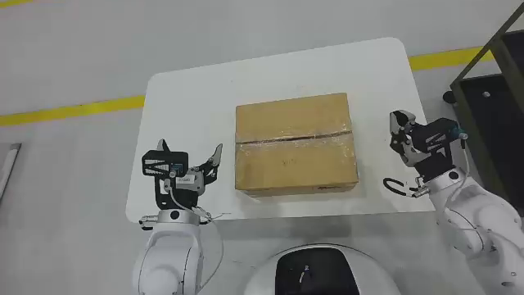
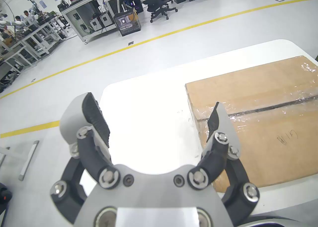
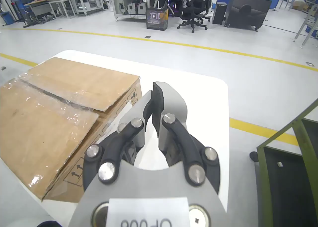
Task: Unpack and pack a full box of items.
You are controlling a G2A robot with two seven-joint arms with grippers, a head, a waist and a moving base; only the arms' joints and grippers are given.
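A closed brown cardboard box (image 1: 295,142) sits in the middle of the white table (image 1: 196,98), its top flaps sealed with clear tape along the seam. My left gripper (image 1: 191,154) stands open beside the box's left side, near the table's front left, with nothing between its fingers; the same gripper (image 2: 154,113) frames bare tabletop with the box (image 2: 258,123) just past one finger. My right gripper (image 1: 399,135) is shut and empty to the right of the box, over the table's right part; in its wrist view this gripper (image 3: 153,103) sits alongside the box (image 3: 57,106).
A dark green metal cart (image 1: 491,90) stands just off the table's right edge, also the cart (image 3: 293,163) near the right arm. Yellow floor lines (image 1: 74,111) run behind the table. Bare table surface surrounds the box on all sides.
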